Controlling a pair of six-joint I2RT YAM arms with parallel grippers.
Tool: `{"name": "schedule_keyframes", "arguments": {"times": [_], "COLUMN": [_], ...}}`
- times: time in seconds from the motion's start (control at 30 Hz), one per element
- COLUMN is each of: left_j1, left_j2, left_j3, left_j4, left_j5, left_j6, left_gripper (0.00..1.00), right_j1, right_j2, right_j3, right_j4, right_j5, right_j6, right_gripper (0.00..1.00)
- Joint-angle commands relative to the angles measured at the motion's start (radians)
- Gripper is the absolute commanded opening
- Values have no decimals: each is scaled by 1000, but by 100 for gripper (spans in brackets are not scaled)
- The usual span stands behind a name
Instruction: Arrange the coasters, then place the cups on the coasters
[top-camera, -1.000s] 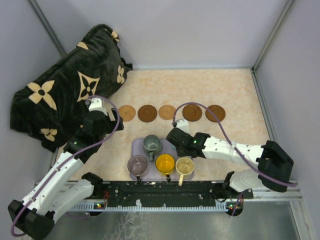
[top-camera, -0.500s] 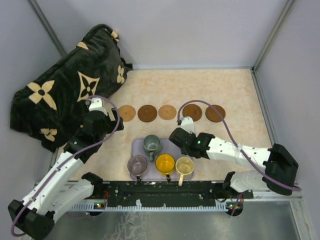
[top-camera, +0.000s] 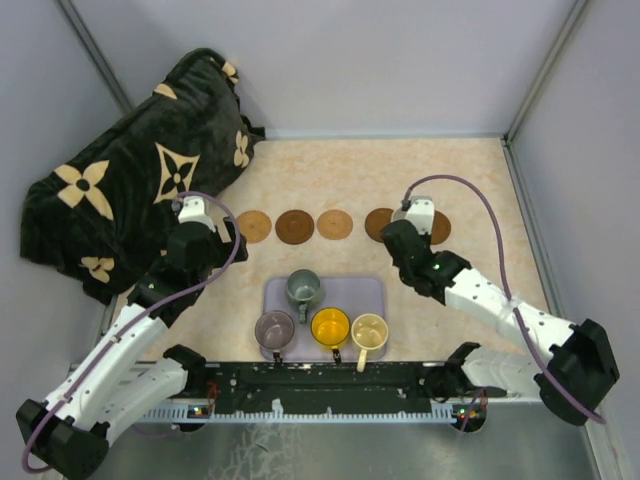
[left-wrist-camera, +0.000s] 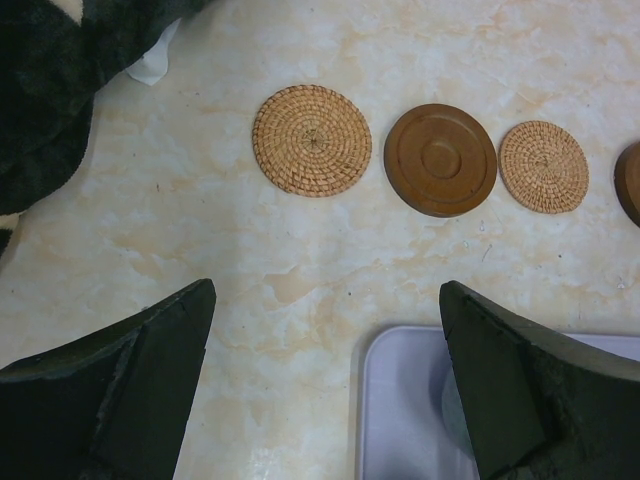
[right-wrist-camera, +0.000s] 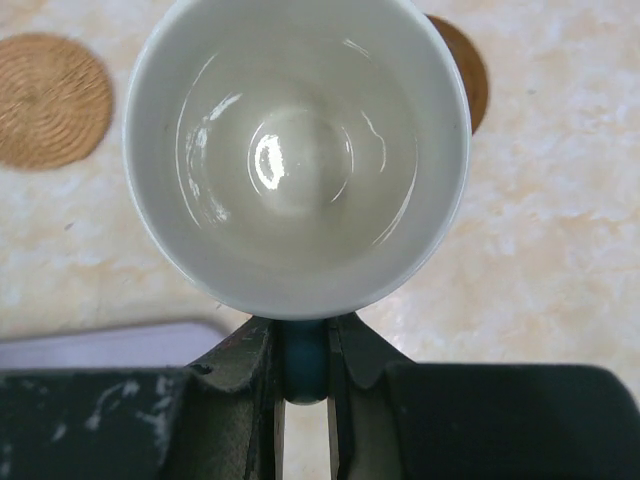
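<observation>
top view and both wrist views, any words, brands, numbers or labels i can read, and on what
None can be read in any view.
The black plush blanket bears only tan flower and diamond motifs, no letters.
The white-inside light blue mug, the woven tan round coaster, the smooth brown round coaster and the lavender rectangular tray show no print.

Most of dark coaster (right-wrist-camera: 472, 85) hidden behind light blue cup (right-wrist-camera: 297, 150); coaster sliver (left-wrist-camera: 630, 185) cut off at right edge.

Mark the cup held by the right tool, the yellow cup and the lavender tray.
held cup (right-wrist-camera: 293, 165), right wrist view, white inside bottom.
yellow cup (top-camera: 330, 326), top view, its inside.
lavender tray (top-camera: 358, 295), top view, bare right part.
</observation>
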Motion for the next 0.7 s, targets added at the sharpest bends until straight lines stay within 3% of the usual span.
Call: {"name": "schedule_keyframes", "arguments": {"times": [0.0, 0.37, 0.67], "left_j1": [3, 3, 3], "left_j2": [-1, 6, 14], "left_j3": [0, 0, 6], "left_j4": [26, 18, 24], "left_j5": [7, -2, -8], "left_j6": [8, 5, 11], "left_gripper": [99, 99, 99], "right_j1": [-159, -489, -553], "right_j2": [-23, 153, 207], "right_j3": [-28, 67, 63], "right_j4": [251, 391, 478], "right_j5": [8, -268, -387], "right_j6": [-158, -327, -415], "right_gripper": [0, 0, 0]}}
